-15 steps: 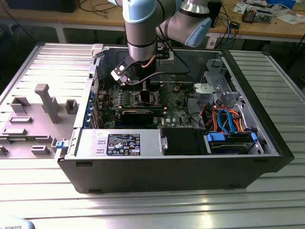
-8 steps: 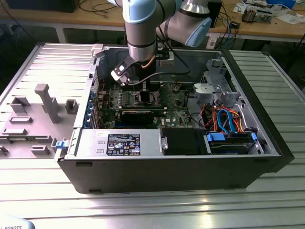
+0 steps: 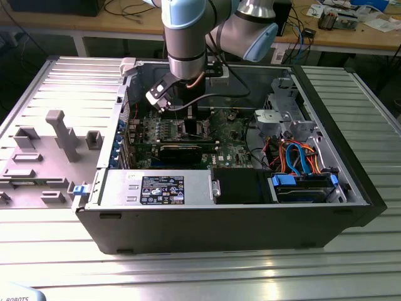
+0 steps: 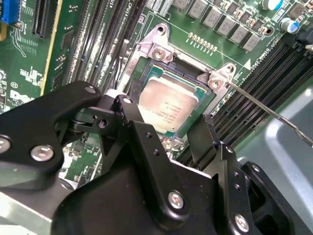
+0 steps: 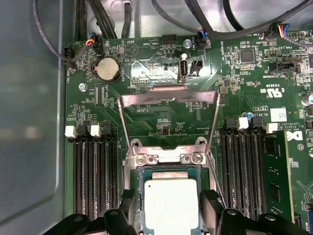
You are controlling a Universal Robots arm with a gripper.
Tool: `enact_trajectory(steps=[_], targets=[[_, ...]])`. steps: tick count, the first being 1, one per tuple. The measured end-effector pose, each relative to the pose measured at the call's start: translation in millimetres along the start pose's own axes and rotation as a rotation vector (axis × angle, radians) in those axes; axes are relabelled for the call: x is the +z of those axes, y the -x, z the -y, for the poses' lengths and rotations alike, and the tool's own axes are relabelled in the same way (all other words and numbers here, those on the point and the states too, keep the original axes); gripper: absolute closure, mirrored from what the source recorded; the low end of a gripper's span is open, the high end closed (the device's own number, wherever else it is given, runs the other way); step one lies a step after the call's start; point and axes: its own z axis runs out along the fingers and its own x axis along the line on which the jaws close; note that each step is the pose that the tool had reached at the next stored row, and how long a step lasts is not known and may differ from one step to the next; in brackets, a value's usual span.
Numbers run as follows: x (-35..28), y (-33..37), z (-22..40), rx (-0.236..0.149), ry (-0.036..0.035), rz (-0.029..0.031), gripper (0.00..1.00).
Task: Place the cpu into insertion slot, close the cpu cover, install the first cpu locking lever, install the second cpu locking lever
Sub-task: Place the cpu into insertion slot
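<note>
Gripper (image 5: 169,198) on the robot arm (image 3: 185,37), lowered into an open computer case (image 3: 219,226). We see its two black fingers (image 5: 128,208) spread apart, one on each side of the cpu (image 4: 168,105), with a gap to the chip and nothing held. The cpu lies flat in the insertion slot (image 4: 159,49), silver top up. Just beyond it, the cpu cover (image 5: 168,94) stands swung up on its hinge, off the chip. A thin metal lever (image 4: 274,113) juts out beside the slot, over the green motherboard (image 5: 244,98).
</note>
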Motion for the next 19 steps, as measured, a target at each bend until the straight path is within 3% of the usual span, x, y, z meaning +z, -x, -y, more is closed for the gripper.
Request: enact_trajectory(steps=[4,10,13,19], targets=[[0.8,0.0,0.1,0.001,-0.0019,-0.0058,0.35],[-1.1,0.2,-1.6,0.012,-0.0023,-0.0047,0.35],[-0.7,0.2,-6.0,0.017,-0.0031,-0.0035,0.35],[1.8,0.2,-6.6,0.019,-0.0039,-0.0032,0.35]])
